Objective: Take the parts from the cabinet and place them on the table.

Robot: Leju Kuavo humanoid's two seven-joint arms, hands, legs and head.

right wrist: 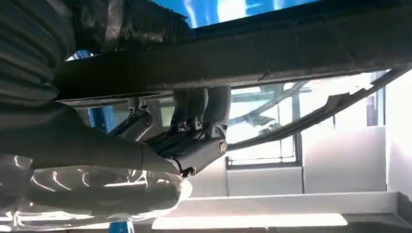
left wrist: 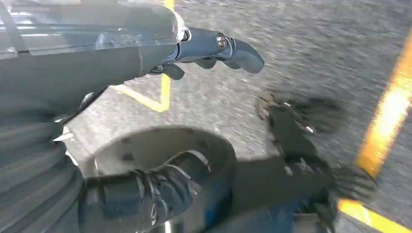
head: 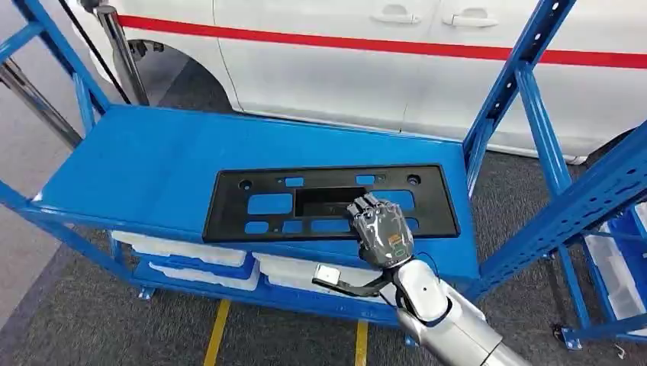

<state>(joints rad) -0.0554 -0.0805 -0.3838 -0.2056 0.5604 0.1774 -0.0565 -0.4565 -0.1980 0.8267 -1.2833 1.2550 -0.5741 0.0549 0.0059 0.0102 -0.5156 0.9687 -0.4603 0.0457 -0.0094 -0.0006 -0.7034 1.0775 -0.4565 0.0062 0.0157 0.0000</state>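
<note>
Resting on the black panel [head: 328, 202], right hand [head: 381, 229] curls fingers [right wrist: 194, 116] underneath.

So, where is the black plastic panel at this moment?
In the head view, the black plastic panel is held above the blue shelf, toward its right front part, with the right robot hand on its near edge.

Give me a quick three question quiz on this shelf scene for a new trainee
1. True or false: the black plate frame lies on the rack's lower shelf.
2. Which hand is on the frame? A left hand B right hand
3. What stands behind the blue rack?

Key: 1 false, it is held above the top blue shelf. 2 B, at its near edge. 3 A white vehicle with a red stripe.
</note>
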